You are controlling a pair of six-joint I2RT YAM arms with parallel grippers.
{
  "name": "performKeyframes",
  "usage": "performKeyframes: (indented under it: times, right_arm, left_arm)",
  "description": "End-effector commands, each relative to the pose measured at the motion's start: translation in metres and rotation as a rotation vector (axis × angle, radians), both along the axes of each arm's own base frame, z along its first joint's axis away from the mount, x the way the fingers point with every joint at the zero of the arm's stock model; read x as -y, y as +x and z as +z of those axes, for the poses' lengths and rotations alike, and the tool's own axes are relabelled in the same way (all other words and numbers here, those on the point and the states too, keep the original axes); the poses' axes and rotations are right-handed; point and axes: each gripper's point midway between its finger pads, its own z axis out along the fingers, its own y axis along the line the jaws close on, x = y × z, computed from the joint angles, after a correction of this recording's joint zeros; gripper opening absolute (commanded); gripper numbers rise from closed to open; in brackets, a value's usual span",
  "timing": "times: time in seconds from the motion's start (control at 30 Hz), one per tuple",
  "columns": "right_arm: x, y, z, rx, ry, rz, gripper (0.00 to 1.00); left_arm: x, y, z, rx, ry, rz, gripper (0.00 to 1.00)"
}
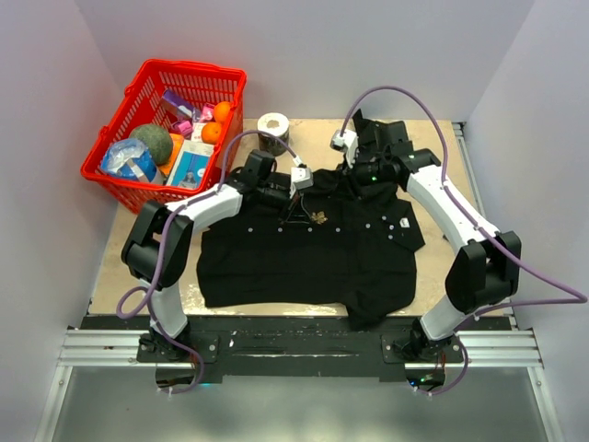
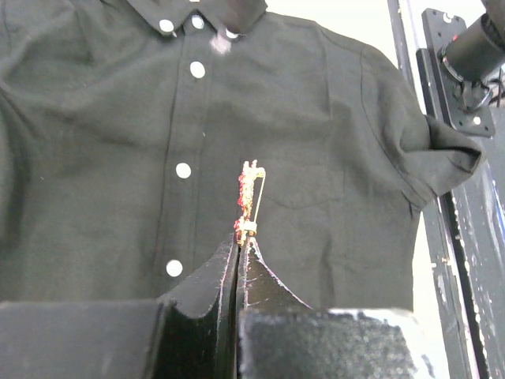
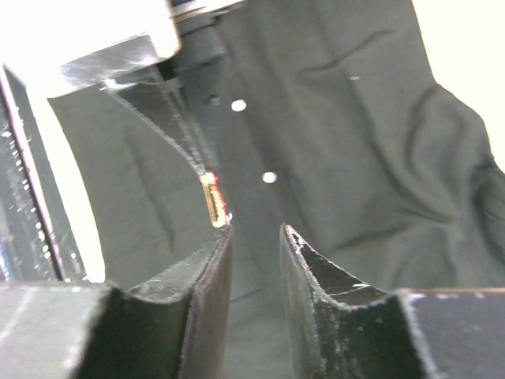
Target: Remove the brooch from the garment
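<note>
Gold with red stones and a thin gold pin bar, the brooch (image 2: 248, 197) stands upright with its lower end pinched at the very tips of the left gripper (image 2: 242, 237), whose jaws are pressed together on it. It sits over the chest of the garment (image 2: 331, 158), just right of the row of white buttons (image 2: 183, 170) in the left wrist view. Whether the pin is still caught in the cloth cannot be told. In the right wrist view the brooch appears as a small gold and red sliver against the left gripper's finger. It lies just beside the tip of one finger of the right gripper (image 3: 254, 237), whose jaws stand apart above the black cloth. From above, the black shirt lies spread across the middle of the table (image 1: 129, 241), partly rumpled, with its small white label (image 1: 405, 224) toward the right arm's side and a fold of cloth hanging over the near edge. Both arms reach in over the shirt's far half. Well apart, at the far left corner, a red basket (image 1: 189, 64) holds fruit and packets, and a roll of tape (image 1: 272, 127) stands just beside it.
</note>
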Motion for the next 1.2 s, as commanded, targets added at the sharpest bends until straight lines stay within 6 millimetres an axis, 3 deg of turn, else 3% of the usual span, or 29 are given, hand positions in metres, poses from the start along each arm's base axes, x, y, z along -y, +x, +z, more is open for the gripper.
performKeyframes:
  times: [0.0, 0.23, 0.33, 0.6, 1.07, 1.17]
  right_arm:
    - [-0.010, -0.019, 0.002, -0.011, 0.031, 0.071, 0.35]
    - [-0.031, -0.043, -0.016, -0.043, -0.017, 0.210, 0.39]
    - [-0.035, -0.041, -0.020, -0.053, -0.014, 0.200, 0.37]
    - [-0.041, -0.029, -0.029, -0.071, -0.036, 0.218, 0.33]
    - [-0.053, -0.031, -0.031, -0.084, -0.032, 0.254, 0.22]
    - [-0.054, -0.029, -0.030, -0.081, -0.032, 0.255, 0.14]
  left_arm:
    - [-0.001, -0.001, 0.005, 0.037, -0.006, -0.026, 0.00]
    - [-0.001, -0.005, 0.013, 0.027, -0.030, -0.010, 0.00]
    - [-0.002, -0.012, 0.015, -0.003, -0.056, 0.004, 0.00]
    - [-0.006, -0.006, 0.027, -0.025, -0.109, 0.044, 0.00]
    - [-0.005, -0.007, 0.025, -0.038, -0.117, 0.040, 0.00]
    - [-0.005, -0.007, 0.025, -0.040, -0.116, 0.040, 0.00]
